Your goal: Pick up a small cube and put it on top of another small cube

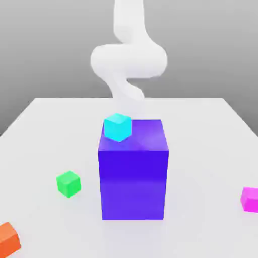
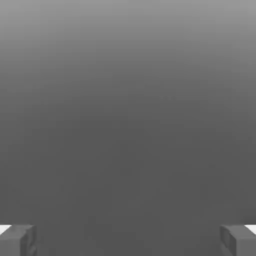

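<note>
That little pink cube (image 1: 250, 198) on the worktop (image 1: 201, 131) looks light, rigid and smooth-sided, best pinched across two opposite flat faces by the wide-open, empty jaws.

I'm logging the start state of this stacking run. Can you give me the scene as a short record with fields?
surface: white table
large block: blue-purple block, upright at the table's middle
on the block: cyan cube, at its top corner on the exterior view's left
green cube: on the table, exterior view's left of the block
magenta cube: on the table, exterior view's right edge
orange cube: lower left corner of the exterior view
gripper: jaws wide open, nothing between them
arm: behind the block
</note>
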`<action>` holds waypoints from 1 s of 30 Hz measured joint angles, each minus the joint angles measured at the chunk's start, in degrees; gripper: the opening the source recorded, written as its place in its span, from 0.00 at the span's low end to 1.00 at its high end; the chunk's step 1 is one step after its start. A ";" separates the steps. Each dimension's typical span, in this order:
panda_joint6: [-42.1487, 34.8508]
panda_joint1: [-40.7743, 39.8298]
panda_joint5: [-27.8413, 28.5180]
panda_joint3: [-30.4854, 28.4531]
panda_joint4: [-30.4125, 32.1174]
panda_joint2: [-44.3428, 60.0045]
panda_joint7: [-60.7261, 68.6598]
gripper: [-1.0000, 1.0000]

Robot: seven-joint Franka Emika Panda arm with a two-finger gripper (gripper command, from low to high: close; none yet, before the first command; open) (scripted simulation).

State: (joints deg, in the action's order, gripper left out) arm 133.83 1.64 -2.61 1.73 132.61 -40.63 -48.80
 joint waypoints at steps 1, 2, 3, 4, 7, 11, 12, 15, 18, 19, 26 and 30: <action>0.88 0.66 -1.06 0.87 0.35 2.24 -1.33 0.50; 1.68 1.13 -2.12 1.90 0.68 4.37 -2.55 0.50; 2.51 1.69 -3.02 2.88 1.01 6.45 -3.89 0.50; 3.31 2.26 -3.80 3.89 1.34 8.51 -5.28 0.50; 5.72 3.94 -5.55 7.18 2.31 14.62 -9.83 0.50; 9.03 5.77 -6.42 12.30 3.63 22.73 -16.93 0.50; 9.89 6.23 -6.27 13.61 3.97 24.79 -18.97 0.50; 12.55 7.69 -4.68 17.38 5.01 31.06 -25.88 0.50; 15.25 10.43 -1.15 20.51 6.08 37.59 -34.15 0.50; 16.12 11.86 0.47 20.90 6.43 39.81 -37.24 0.50; 21.72 22.83 14.08 17.83 8.36 55.30 -59.98 0.50; 27.31 27.98 19.85 12.54 6.92 63.58 -65.59 0.50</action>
State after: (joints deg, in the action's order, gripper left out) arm 161.15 29.62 17.24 14.27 139.53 22.96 -114.39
